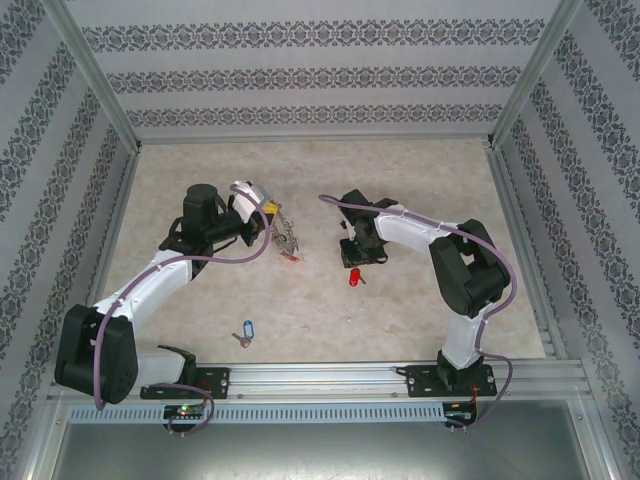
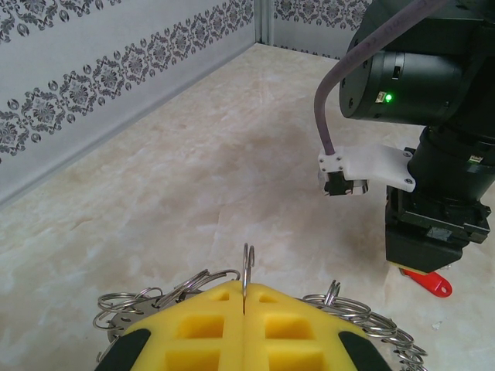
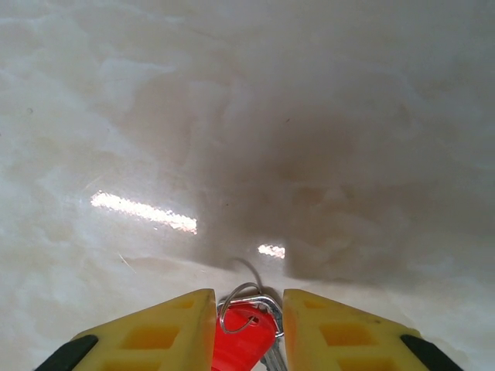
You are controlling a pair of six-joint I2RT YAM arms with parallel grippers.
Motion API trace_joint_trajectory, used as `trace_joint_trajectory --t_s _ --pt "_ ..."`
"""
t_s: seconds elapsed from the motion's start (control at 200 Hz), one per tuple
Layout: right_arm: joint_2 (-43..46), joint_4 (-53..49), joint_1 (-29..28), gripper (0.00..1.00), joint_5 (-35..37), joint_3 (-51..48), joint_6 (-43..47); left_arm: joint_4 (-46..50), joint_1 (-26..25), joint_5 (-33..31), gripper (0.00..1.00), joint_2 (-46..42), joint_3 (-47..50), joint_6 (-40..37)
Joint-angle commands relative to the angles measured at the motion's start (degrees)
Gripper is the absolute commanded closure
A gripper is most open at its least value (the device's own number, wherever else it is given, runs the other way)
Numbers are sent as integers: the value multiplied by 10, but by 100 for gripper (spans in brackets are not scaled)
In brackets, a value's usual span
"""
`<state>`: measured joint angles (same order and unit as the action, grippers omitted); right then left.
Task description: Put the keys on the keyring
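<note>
Your left jaws pinch the keyring (image 2: 363,317) by its wire, likely presenting it for threading, while your right jaws stand apart astride the red key (image 3: 244,340) on the desk (image 3: 232,116), whether gripping it you cannot tell, and the blue key (image 1: 245,333) lies near the left base.

1. Left arm (image 1: 150,285): white shell links between black joint housings, with a black cylindrical motor at its 12 o'clock end.
2. Right arm (image 1: 462,270): the same white-and-black build, with a bulky black elbow block.
3. A purple-grey cable (image 1: 100,340) loops along each arm.
4. Bases (image 1: 185,380): black plates, with a small green light at the left one's 6 o'clock.
5. Left gripper (image 2: 244,292): yellow fingers (image 2: 205,328) with square recesses, black at the 7 and 5 o'clock corners.
6. Right gripper (image 3: 247,295): matching yellow fingers with black ends.
7. Right wrist housing (image 2: 410,69): round and black with a green LED. A white screwed bracket (image 2: 363,166) sits at its 7 o'clock.
</note>
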<state>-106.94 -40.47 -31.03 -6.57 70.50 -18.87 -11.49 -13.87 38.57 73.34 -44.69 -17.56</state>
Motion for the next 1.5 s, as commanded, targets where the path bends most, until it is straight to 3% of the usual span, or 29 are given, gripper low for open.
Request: trace_joint_trajectory --t_s 0.0,0.47,0.874,1.494 --pt "-12 -16 -9 72 11 14 9 -17 -3 11 100 -12 -4 -9" --pt "-27 -20 -16 71 25 20 6 -14 -4 10 100 -15 -3 -11" --pt "-15 -31 -14 83 43 17 11 -13 -3 10 100 -16 -3 -11" --pt "1 -30 -7 87 38 2 10 -10 -4 12 100 -16 -4 -12"
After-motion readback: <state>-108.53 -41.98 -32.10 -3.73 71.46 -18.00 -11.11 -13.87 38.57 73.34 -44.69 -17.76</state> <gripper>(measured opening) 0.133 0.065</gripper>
